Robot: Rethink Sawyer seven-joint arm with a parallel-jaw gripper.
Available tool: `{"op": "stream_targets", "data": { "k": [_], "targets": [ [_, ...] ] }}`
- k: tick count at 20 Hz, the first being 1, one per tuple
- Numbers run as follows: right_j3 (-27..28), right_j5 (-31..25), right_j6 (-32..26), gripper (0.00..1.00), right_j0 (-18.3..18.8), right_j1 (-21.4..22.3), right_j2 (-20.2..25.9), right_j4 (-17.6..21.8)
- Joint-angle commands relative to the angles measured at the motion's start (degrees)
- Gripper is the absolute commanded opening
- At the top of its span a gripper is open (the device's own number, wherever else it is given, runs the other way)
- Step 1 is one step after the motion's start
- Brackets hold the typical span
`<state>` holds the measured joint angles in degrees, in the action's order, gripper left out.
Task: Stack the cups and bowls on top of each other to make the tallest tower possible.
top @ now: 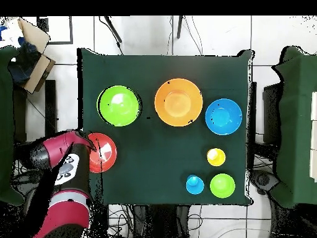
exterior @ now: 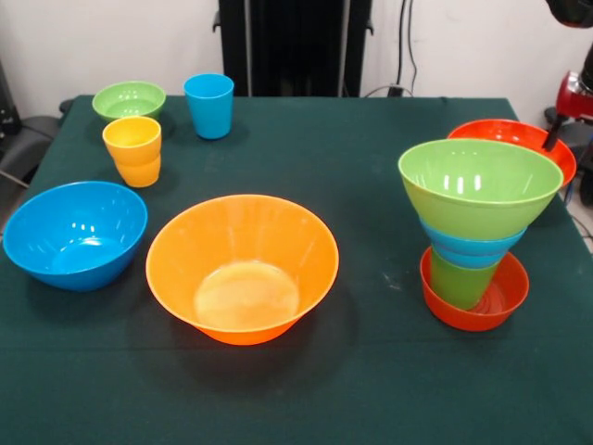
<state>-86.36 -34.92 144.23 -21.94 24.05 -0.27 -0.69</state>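
Observation:
The tower [exterior: 474, 236] stands at the right of the front view: a small red-orange bowl [exterior: 473, 311] lowest, a green cup [exterior: 460, 283] in it, a blue bowl [exterior: 471, 248] above, and a wide green bowl [exterior: 480, 185] on top; the top bowl also shows in the overhead view [top: 119, 105]. Behind the tower lies a red bowl [exterior: 512, 137] [top: 104, 155]. My gripper [exterior: 554, 137] [top: 88, 144] is at this red bowl's rim, on the side away from the tower; its grip is hidden.
A large orange bowl [exterior: 243, 269] [top: 178, 102] sits at the table's middle front, with a blue bowl [exterior: 74, 234] [top: 223, 116] to its left. Yellow-orange cups [exterior: 132, 150], a blue cup [exterior: 209, 106] and a small green bowl [exterior: 129, 100] stand at the far left.

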Motion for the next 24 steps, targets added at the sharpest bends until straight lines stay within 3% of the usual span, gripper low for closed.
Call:
{"op": "stream_targets", "data": {
  "k": [1, 15, 18, 19, 22, 24],
  "targets": [
    [3.18, -0.02, 4.48, 1.00, -1.79, -4.28, 0.21, 1.83],
    [4.59, -0.43, 5.24, 1.00, -3.94, -6.04, -3.11, 0.74],
    [4.61, 1.63, 4.80, 1.00, -3.90, -6.24, -3.41, 1.02],
    [4.66, 2.42, 4.60, 0.00, -3.89, -6.30, -3.47, 1.04],
    [4.80, 4.91, 5.80, 0.00, -4.25, -6.47, -4.02, 0.91],
    [5.12, 3.23, 8.06, 0.00, -5.01, -6.57, -4.79, -0.69]
  ]
}}
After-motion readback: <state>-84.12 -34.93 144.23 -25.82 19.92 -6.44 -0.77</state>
